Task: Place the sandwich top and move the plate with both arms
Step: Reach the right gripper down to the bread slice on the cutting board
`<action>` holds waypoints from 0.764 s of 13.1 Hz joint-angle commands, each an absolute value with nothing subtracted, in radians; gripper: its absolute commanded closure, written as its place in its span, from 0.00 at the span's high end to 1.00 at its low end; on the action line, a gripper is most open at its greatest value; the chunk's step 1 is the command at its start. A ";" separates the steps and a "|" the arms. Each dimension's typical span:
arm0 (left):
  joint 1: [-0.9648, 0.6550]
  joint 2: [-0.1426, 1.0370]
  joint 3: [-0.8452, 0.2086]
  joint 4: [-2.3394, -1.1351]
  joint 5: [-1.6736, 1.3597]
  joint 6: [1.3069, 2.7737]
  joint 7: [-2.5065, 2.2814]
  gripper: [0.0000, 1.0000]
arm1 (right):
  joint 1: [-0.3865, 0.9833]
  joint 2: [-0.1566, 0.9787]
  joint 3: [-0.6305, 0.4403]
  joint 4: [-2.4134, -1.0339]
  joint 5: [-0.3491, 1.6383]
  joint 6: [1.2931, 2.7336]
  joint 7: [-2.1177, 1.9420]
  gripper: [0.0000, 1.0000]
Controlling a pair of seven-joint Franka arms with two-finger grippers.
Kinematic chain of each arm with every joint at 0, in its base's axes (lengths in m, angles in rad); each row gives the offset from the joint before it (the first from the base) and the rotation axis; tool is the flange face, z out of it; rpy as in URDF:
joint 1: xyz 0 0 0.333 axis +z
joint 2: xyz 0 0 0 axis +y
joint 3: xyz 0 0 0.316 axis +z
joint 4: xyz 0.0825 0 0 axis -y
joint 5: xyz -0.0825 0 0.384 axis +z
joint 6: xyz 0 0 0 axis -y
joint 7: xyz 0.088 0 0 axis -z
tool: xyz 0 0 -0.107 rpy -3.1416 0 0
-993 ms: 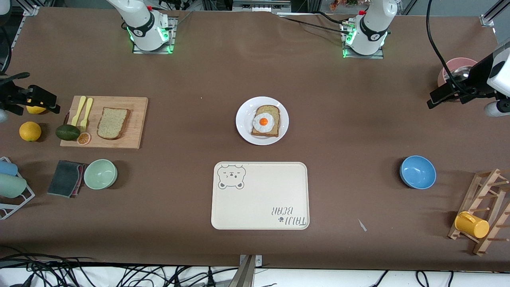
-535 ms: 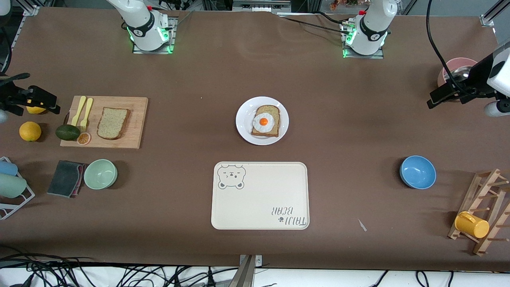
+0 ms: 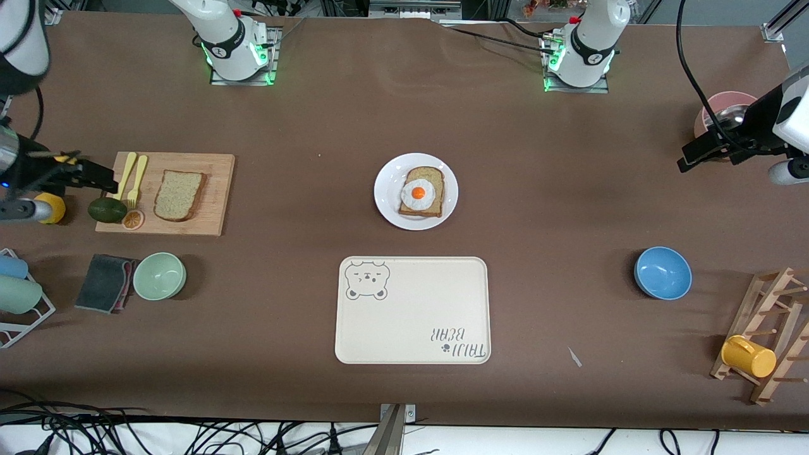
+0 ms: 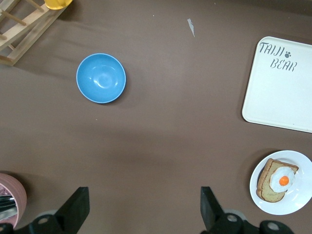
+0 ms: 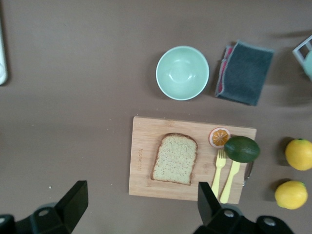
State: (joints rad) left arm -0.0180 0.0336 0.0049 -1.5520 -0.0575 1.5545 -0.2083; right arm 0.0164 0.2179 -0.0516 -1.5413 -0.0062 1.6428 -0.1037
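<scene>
Reading "TAIJI BEAR", cream tray (image 3: pixel 412 309) near plate (image 3: pixel 387 208); both grippers' fingers spread.

White plate (image 3: pixel 387 202), speckled tan bread (image 3: pixel 179 194) (darker crust), cream tray (image 3: pixel 411 328) with a grey bear drawing, blue bowl (image 3: pixel 662 272), mint bowl (image 3: pixel 159 275), brown table (image 3: pixel 569 189).

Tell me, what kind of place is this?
Probably a robotics lab staged as a kitchen: two white jointed robot arms bolted to a brown table, a round white plate of egg toast, loose cables.
</scene>
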 commanded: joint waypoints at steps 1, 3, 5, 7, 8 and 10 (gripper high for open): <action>-0.018 0.041 0.006 -1.526 -0.057 1.532 -0.207 1.00 | 0.020 0.189 -0.048 -1.788 -0.018 1.861 -0.086 1.00; -0.018 0.041 0.006 -1.526 -0.057 1.532 -0.209 1.00 | 0.018 0.161 -0.051 -1.967 -0.018 2.009 -0.086 1.00; -0.020 0.041 0.006 -1.526 -0.057 1.532 -0.209 1.00 | 0.020 0.153 -0.048 -2.043 -0.020 2.043 0.018 1.00; -0.018 0.041 0.006 -1.526 -0.057 1.532 -0.207 1.00 | 0.044 0.169 -0.041 -2.071 -0.049 2.043 0.154 1.00; -0.018 0.041 0.006 -1.526 -0.057 1.532 -0.207 1.00 | 0.048 0.190 -0.041 -2.094 -0.104 2.057 0.187 0.99; -0.020 0.041 0.006 -1.525 -0.057 1.532 -0.209 1.00 | 0.051 0.213 -0.041 -2.175 -0.194 2.178 0.317 0.99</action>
State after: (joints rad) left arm -0.0180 0.0336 0.0049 -1.5517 -0.0575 1.5529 -0.2083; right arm 0.0435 0.2189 -0.0417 -2.0805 -0.1209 2.0729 0.2064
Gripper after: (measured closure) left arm 0.000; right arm 0.004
